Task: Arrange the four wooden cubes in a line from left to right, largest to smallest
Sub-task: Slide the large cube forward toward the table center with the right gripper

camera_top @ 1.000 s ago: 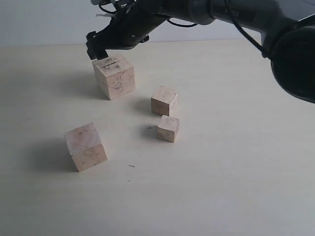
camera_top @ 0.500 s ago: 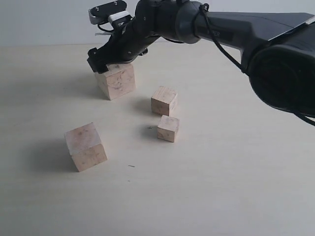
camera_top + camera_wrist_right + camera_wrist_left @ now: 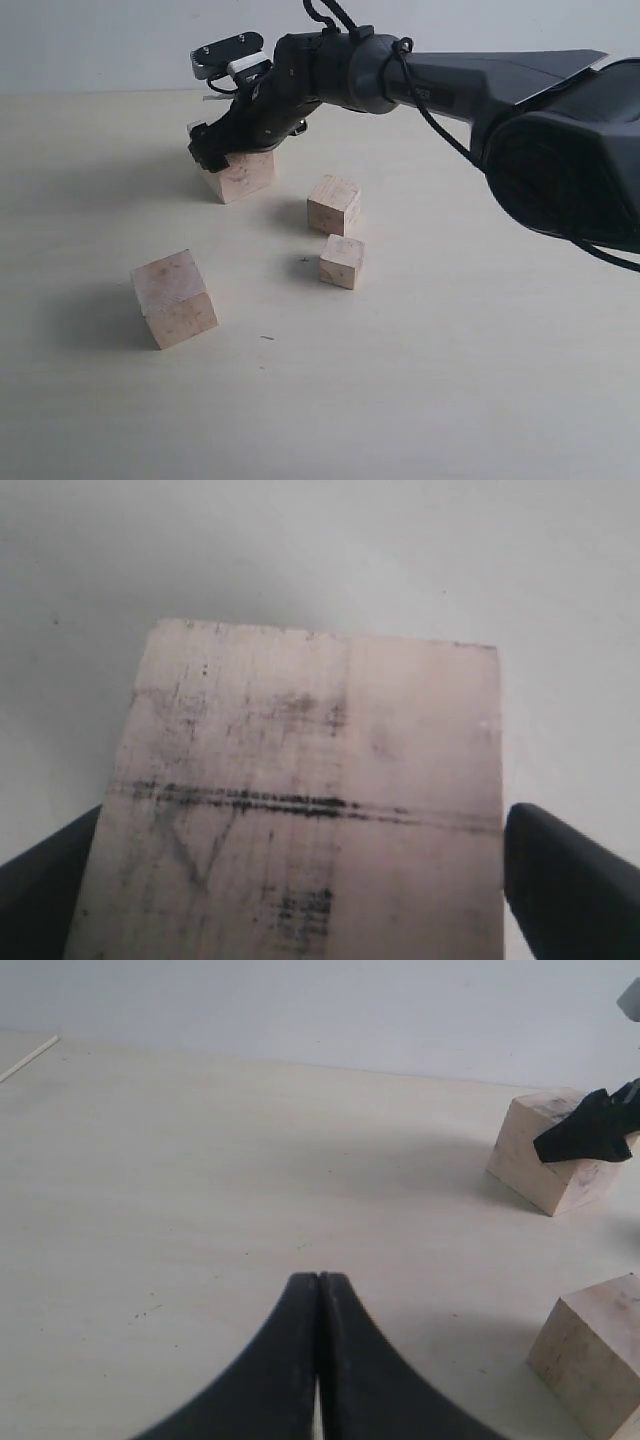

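The four wooden cubes rest on the pale table. The largest cube [image 3: 243, 177] [image 3: 300, 780], with dark scribbles on its top, is at the back left. My right gripper [image 3: 232, 150] [image 3: 303, 815] is down over it and open, one finger on each side close to its faces. The second cube [image 3: 175, 298] sits front left. The third cube [image 3: 334, 204] and the smallest cube [image 3: 342, 261] are in the middle. My left gripper [image 3: 319, 1278] is shut on nothing, well above bare table; its view shows the largest cube [image 3: 540, 1160] and the second cube [image 3: 595, 1355].
The table top [image 3: 450, 380] is pale wood with a light wall behind it. The right arm [image 3: 480, 75] reaches in from the right across the back of the table. A black fingertip [image 3: 590, 1130] of the right gripper shows against the largest cube in the left wrist view.
My right gripper has come down from just above the largest cube's back edge and now straddles it, hiding its top. The cubes have not moved.
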